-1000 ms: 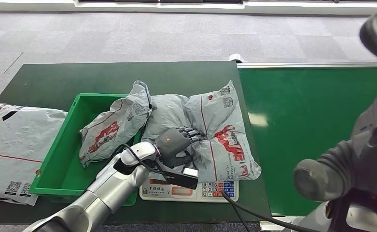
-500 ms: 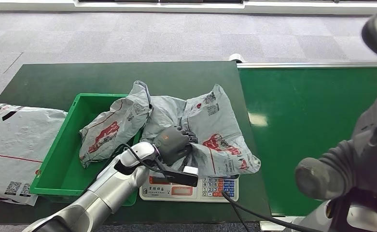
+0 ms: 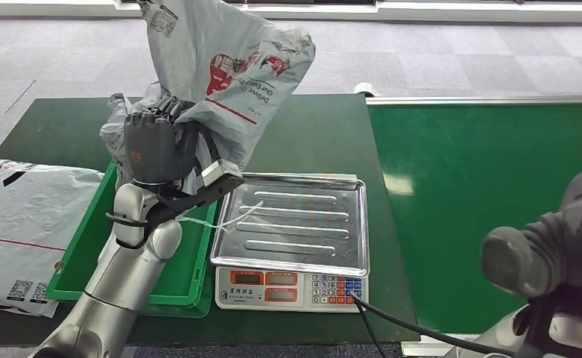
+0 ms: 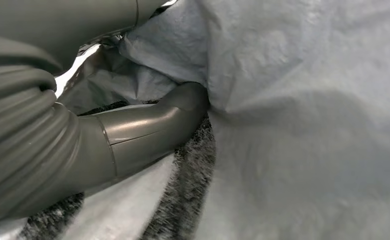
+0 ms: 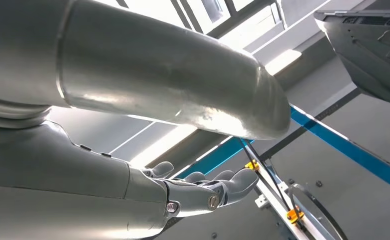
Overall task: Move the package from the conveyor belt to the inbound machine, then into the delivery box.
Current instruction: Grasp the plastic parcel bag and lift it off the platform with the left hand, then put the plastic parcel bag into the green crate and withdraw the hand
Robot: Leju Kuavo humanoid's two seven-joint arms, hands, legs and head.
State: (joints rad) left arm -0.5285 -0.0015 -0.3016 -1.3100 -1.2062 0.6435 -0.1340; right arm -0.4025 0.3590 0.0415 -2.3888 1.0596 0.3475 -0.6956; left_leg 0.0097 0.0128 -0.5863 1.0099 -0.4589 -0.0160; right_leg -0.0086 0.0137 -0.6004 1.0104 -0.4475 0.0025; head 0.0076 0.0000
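- Grey plastic mailers [image 3: 19,224] with red print and square codes lie flat on the dark green table [image 3: 64,123], off to the left of the left hand and lower than it.
- Directly beneath the left hand sits a green delivery box [image 3: 86,250]; the forearm crosses over its near wall.
- Left hand [image 3: 152,149] is raised, back of the hand toward the head camera, its fingers [image 3: 170,110] curled into the crumpled lower edge of the package [image 3: 220,60].
- From that hold the package, a grey bag with red markings, stands up above the hand and leans to its right, clear of the table; the left wrist view shows the thumb [image 4: 148,125] pressed into grey wrinkled film.
- Just right of the hand and lower is the inbound machine [image 3: 291,239], a scale with a bare ribbed steel tray and a keypad on its near side, a black cable [image 3: 407,328] running off it.
- Further right runs the bright green conveyor belt [image 3: 481,186].
- Right hand [image 5: 207,192] shows in its wrist view with fingers stretched out and slightly apart, holding nothing.
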